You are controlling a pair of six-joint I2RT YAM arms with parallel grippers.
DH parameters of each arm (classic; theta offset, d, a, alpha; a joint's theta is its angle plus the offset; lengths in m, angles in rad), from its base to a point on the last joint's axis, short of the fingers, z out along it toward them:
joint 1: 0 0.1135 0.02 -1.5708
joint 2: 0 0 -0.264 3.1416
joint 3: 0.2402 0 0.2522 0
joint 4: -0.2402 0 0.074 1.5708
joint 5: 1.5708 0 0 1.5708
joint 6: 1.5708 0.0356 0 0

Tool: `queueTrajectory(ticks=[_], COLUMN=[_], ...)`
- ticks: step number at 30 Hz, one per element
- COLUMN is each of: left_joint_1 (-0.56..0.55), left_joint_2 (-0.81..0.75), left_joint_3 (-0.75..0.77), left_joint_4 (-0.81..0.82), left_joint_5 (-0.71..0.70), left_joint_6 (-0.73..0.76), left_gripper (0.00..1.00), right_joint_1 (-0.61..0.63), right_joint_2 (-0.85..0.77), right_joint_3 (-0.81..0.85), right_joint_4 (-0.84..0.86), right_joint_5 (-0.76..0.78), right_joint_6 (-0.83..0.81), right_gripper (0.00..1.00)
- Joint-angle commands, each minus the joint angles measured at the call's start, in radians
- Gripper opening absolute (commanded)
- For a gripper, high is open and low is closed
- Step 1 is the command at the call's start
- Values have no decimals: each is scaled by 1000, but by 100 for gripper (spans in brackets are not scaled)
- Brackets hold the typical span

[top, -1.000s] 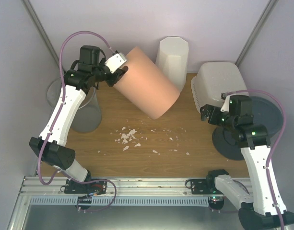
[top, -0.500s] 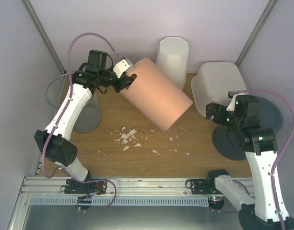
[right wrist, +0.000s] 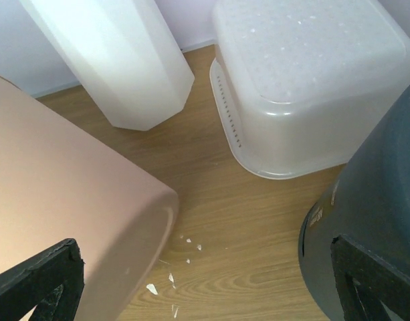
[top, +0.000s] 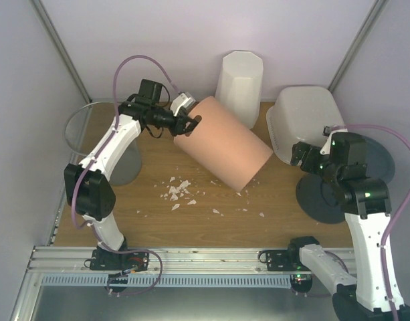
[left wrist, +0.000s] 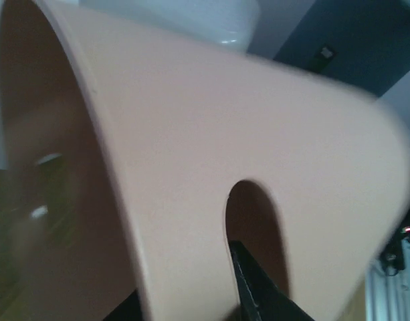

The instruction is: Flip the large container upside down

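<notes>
- Large container (top: 305,120): the peach bin, held above the table's middle; detail in the last entry.
- Paper scraps (top: 181,190): strewn on the wooden table (top: 191,227), near the middle.
- Right gripper (top: 299,157): fingers spread wide, holding nothing, above the table near the white tub's front wall.
- Dark grey round bin (right wrist: 372,221): right side, just beside the white tub.
- Peach bin (top: 225,144): tilted, closed end low, open end raised.
- Left gripper (top: 190,125): clamped on the peach bin's rim by its handle cut-out.
- White faceted bin (top: 239,80): standing at the back wall.
- Large container, detail: tilted, held by the left gripper.
</notes>
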Motion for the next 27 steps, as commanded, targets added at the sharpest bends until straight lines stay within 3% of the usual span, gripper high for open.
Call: queueTrajectory(ticks=[1,10,14,18,27], left_joint_1=[-7,-10,-27,-41,-80], left_joint_2=[30,102,101,97,38], left_joint_3=[-7,-4,-12,-33,-120], left_joint_4=[108,143,120,104,211], left_joint_5=[163,212,100,-14,-373], left_joint_6=[-67,-117,-62,-15,21], left_gripper=[0,0,0,0,0], right_joint_1=[-9,-8,-8,-9,-7], right_joint_2=[-1,-2,-3,-4,21], right_joint_3=[25,29,-12,-196,-439], right_joint_4=[-24,-43,-24,79,294], right_joint_5=[24,44,8,-173,-378], right_joint_6=[0,-2,2,48,131], right_gripper=[100,100,100,98,96])
